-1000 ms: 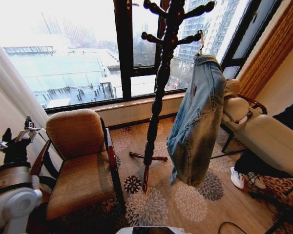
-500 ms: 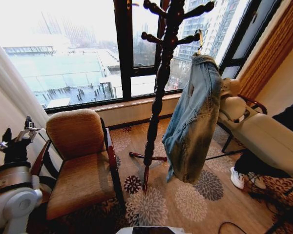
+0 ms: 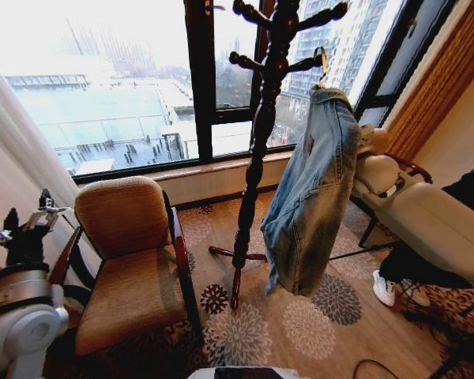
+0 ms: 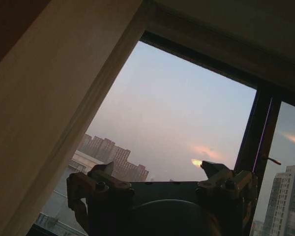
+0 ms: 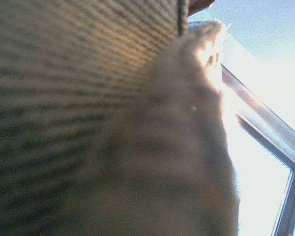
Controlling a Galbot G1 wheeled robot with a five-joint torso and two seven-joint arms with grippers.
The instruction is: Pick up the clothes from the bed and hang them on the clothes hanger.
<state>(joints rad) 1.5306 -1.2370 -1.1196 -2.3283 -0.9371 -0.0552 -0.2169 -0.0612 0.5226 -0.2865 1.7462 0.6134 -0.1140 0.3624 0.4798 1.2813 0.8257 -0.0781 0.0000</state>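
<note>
The clothes, a faded light blue denim jacket (image 3: 312, 197), hang from a peg of a dark wooden coat stand (image 3: 257, 142), still held by my right gripper. The clothes hanger is mostly covered by the jacket's shoulders; its metal hook (image 3: 325, 65) sits over the peg. The bed is out of view. My left gripper (image 3: 29, 215) is raised at the lower left, far from the jacket and beside the brown armchair. In the left wrist view, this gripper (image 4: 159, 172) is open and empty, pointing at the window.
A brown armchair (image 3: 130, 260) stands left of the coat stand's legs. My pale right arm (image 3: 426, 221) and a person's white shoe (image 3: 383, 288) are at the right. Cables lie on the floral carpet (image 3: 245, 332) at the lower right. The right wrist view is filled mostly by the jacket's cloth, close up.
The hanging jacket has swung a little to the left, toward the stand's pole. My left gripper has not moved.
</note>
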